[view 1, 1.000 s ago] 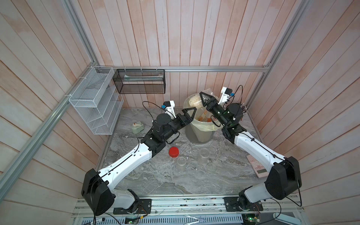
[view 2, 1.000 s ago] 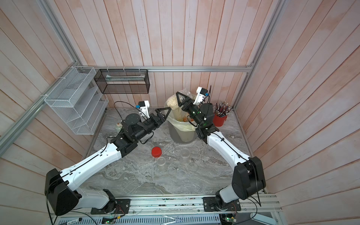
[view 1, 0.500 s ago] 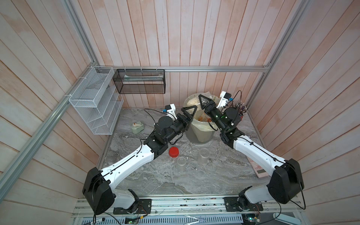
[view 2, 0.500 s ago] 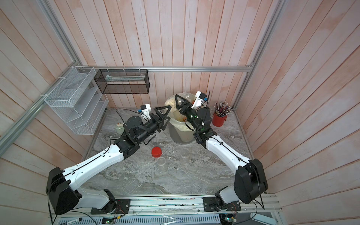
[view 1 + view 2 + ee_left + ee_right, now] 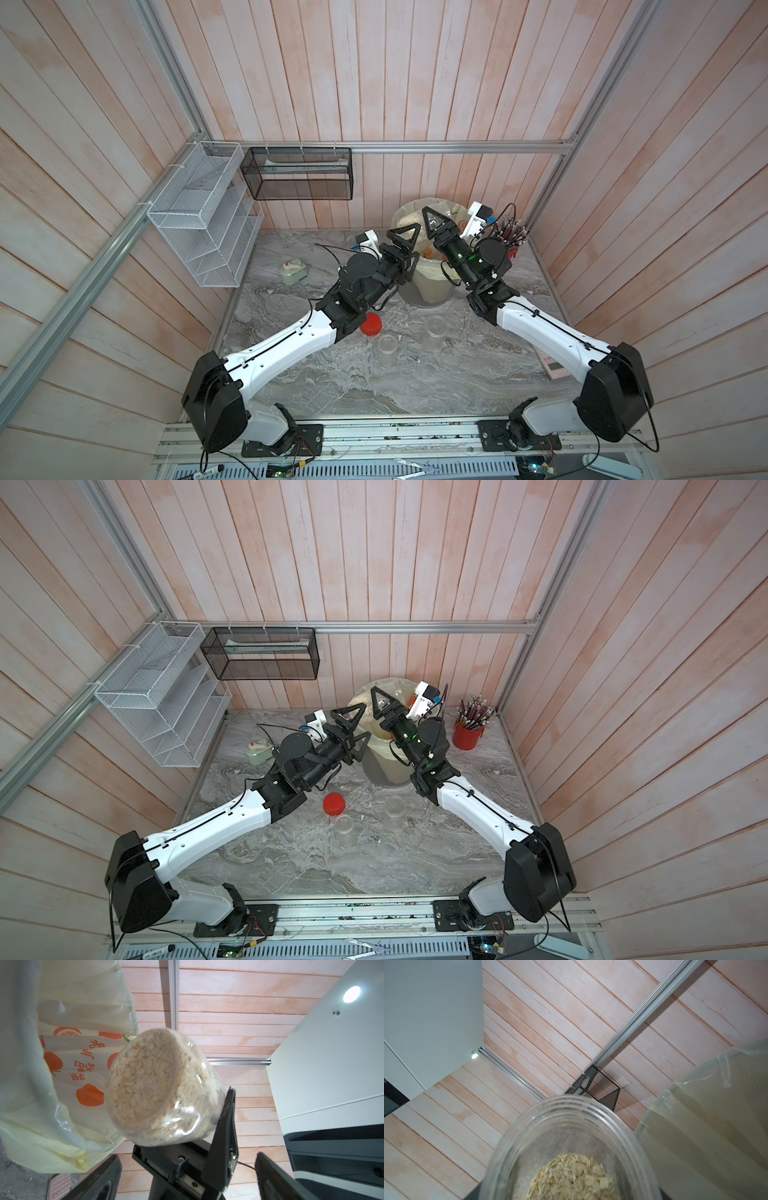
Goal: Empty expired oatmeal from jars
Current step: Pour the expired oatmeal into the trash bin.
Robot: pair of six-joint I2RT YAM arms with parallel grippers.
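Right claw [image 5: 434, 220] clamps an open jar [image 5: 566, 1147] of oatmeal [image 5: 571, 1176], raised at the bin's rim. I see only one of its fingers; the jar hides the other. Just beside it, left claw [image 5: 409, 249] gapes wide, empty. Near me, two empty jars [image 5: 386, 345] stand on the table [image 5: 332, 382] by a red lid [image 5: 371, 325]. Farther off, the bagged bin [image 5: 424, 286] holds an orange-printed wrapper [image 5: 83, 1059].

clear plastic jar of oat flakes [image 5: 571, 1126] cut off at frame edge, blurred | red round lid [image 5: 372, 326] partly under left arm [image 5: 291, 345]
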